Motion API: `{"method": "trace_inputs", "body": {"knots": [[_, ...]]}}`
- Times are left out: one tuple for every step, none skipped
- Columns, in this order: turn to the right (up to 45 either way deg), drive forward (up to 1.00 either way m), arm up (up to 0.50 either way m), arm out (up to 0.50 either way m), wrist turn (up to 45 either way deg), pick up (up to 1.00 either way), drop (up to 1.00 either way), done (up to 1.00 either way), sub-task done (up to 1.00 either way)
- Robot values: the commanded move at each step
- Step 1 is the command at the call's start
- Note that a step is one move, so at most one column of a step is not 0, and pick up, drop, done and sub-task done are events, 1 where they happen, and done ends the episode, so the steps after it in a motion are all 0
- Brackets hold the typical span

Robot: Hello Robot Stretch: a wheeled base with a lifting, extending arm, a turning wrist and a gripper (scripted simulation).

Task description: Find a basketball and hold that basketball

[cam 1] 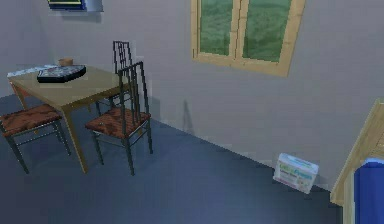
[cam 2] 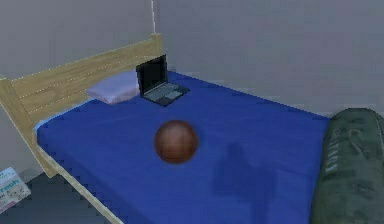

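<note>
On the blue bed (cam 2: pixel 250 110), near the middle of the mattress, sits the basketball (cam 2: pixel 177 141), a round reddish-brown ball resting on the cover, well apart from everything else. Toward the head end of the bed, an open dark laptop (cam 2: pixel 158 82) stands just in front of the wooden headboard (cam 2: pixel 70 78), and a pale lilac pillow (cam 2: pixel 112 90) lies just beside it, near the middle of the headboard. At the far foot end of the bed, by the arm side view's right edge, lies a bulky dark green rounded thing (cam 2: pixel 350 165); what it is cannot be told. On the floor beside the bed's head corner rests a flat white and green box (cam 2: pixel 10 186).

The state of the gripper cannot be told from these views.

In the forward view, a wooden table (cam 1: pixel 72 95) stands against the grey wall. A flat dark thing (cam 1: pixel 60 73) lies near the table's far edge, with a small brownish thing (cam 1: pixel 66 62) just behind it and a pale sheet (cam 1: pixel 24 72) at its left corner. Three dark-framed chairs with reddish-brown seats surround it: one (cam 1: pixel 120 122) at the near right corner, one (cam 1: pixel 28 120) at the near left edge, one (cam 1: pixel 121 55) behind the far side. A wood-framed window (cam 1: pixel 248 32) shows green beyond. The same white and green box (cam 1: pixel 296 172) leans at the wall's foot, near the bed's wooden end (cam 1: pixel 362 150).
</note>
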Motion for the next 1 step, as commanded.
{"method": "trace_inputs", "body": {"knots": [[0.0, 0.0, 0.5, 0.0, 0.0, 0.0, 0.0, 0.0, 0.0]]}}
